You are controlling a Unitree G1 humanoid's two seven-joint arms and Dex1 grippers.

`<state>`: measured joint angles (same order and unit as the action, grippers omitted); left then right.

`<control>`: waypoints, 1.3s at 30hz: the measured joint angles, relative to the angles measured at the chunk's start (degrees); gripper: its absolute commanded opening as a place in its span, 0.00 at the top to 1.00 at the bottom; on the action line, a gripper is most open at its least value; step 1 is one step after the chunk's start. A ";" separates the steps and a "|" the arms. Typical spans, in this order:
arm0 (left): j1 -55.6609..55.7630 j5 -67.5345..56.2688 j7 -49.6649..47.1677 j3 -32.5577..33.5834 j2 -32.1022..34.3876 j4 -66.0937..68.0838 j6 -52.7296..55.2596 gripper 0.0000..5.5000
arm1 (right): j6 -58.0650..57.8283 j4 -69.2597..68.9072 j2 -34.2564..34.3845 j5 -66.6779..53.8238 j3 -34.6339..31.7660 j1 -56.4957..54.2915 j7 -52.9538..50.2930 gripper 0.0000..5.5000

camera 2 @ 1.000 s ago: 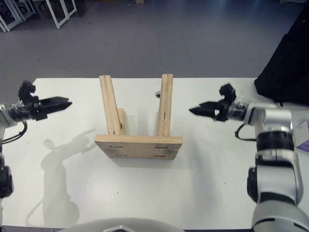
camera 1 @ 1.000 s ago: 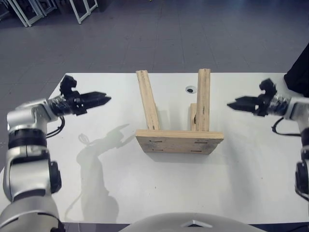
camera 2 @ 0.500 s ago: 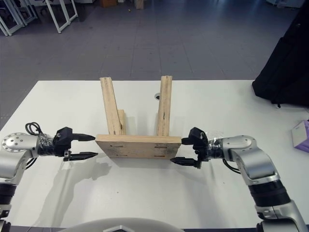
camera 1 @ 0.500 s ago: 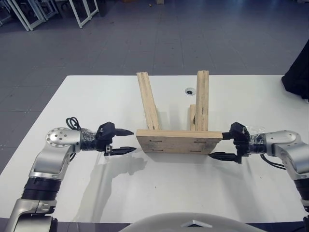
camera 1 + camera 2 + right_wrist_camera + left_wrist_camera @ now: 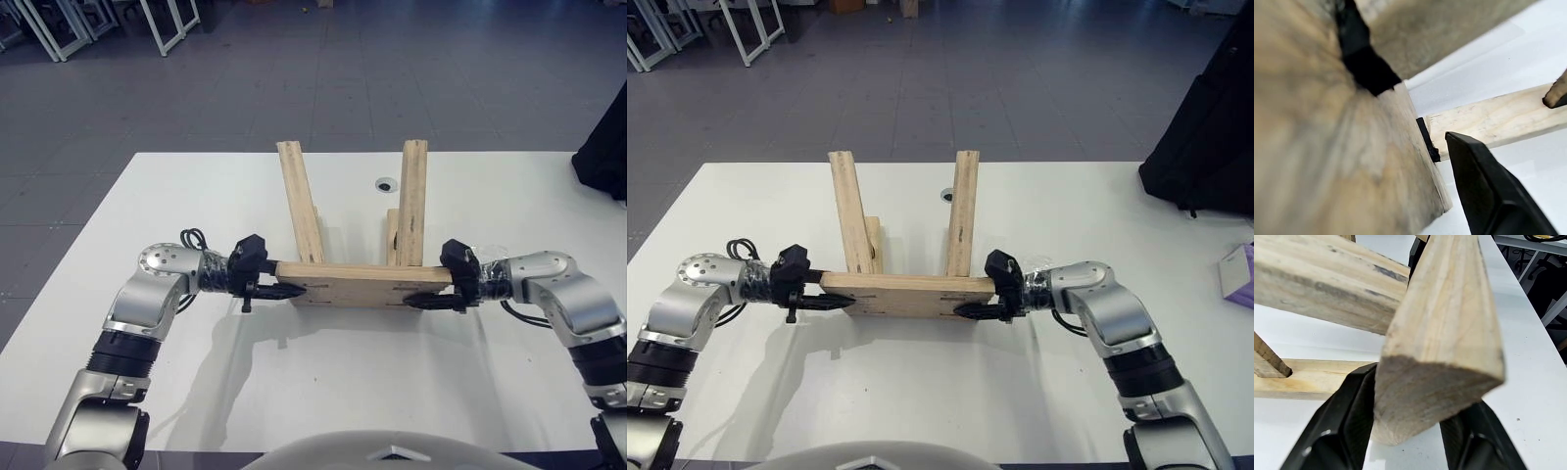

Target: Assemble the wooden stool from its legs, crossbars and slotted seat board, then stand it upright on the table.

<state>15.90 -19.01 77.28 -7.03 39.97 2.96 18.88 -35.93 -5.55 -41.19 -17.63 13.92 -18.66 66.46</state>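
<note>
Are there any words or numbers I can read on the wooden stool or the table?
None: no word, number or sign can be read here.
The seat board and legs: bare wood with dark slot marks, no print.
The table: plain white, no writing.
The purple box at the far right: any print is too small to read.

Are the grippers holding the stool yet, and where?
The left gripper clasps the seat board at its left end, fingers on both faces. The right gripper straddles the right end; a firm clamp there cannot be told.
</note>
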 measured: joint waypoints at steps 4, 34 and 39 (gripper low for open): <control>1.14 1.45 -3.08 -0.42 1.77 -5.51 8.28 0.69 | 0.97 -1.07 0.36 1.10 -0.07 -0.32 -0.98 0.49; 40.25 -44.25 8.80 -13.58 8.54 35.00 73.23 0.69 | -56.27 47.86 -1.24 -63.17 5.41 -42.52 -4.07 0.49; 40.29 -41.88 4.56 -13.79 5.73 42.14 73.34 0.57 | -56.49 57.61 4.75 -57.15 -0.59 -40.97 -10.98 0.46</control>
<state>56.19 -60.89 81.84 -20.83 45.70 45.10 92.21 -92.42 52.06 -36.44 -74.78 13.33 -59.62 55.48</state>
